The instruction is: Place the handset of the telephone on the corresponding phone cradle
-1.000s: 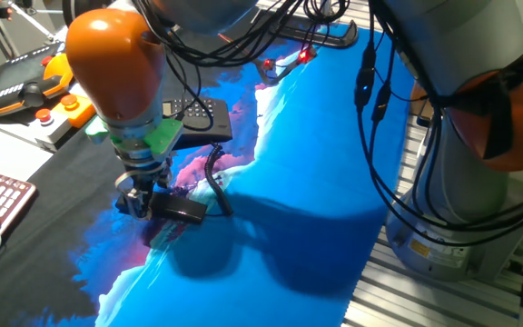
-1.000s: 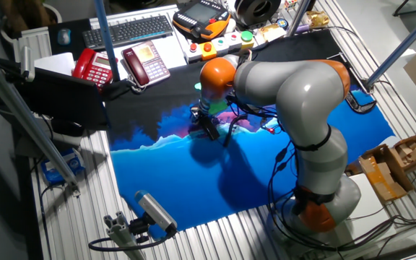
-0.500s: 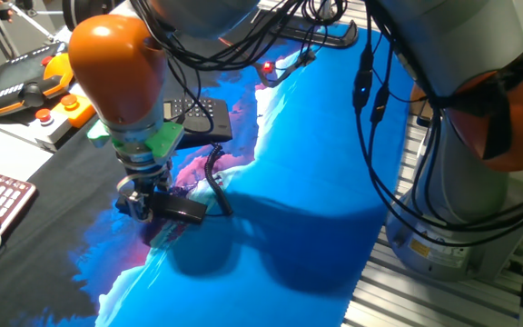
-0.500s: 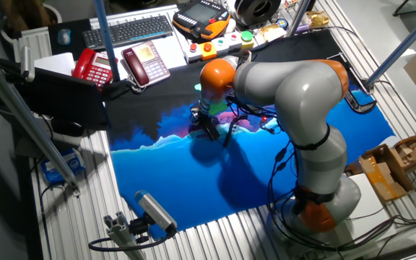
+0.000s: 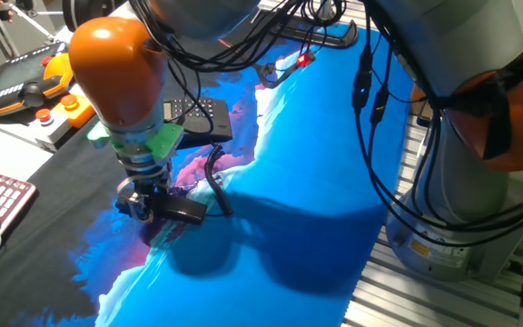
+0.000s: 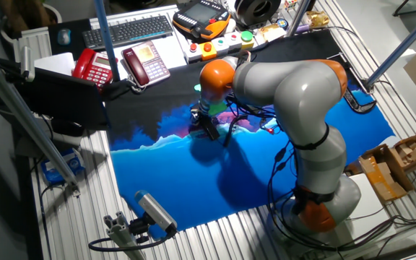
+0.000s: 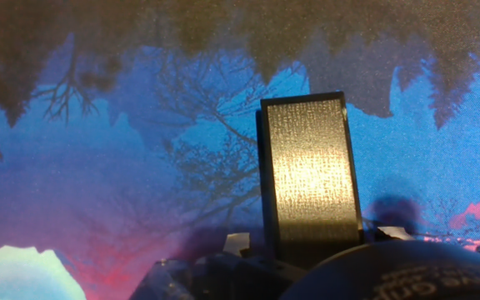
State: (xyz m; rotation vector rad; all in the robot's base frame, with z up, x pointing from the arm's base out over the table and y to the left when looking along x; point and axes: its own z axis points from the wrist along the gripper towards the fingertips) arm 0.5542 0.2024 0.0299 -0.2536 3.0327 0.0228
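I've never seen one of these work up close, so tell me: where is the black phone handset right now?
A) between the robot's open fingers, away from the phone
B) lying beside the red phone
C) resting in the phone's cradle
A: the gripper is open around the handset, short of the telephone behind it.

The orange wrist is hiding part of the telephone (image 5: 200, 116); the hand (image 5: 145, 202) is covering the handset's (image 5: 182, 211) near end.

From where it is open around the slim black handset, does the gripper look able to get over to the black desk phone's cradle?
Probably yes. The gripper is open around the slim black handset on the blue cloth, and the black desk phone sits just behind it with nothing standing between. Only the coiled cord trails there.
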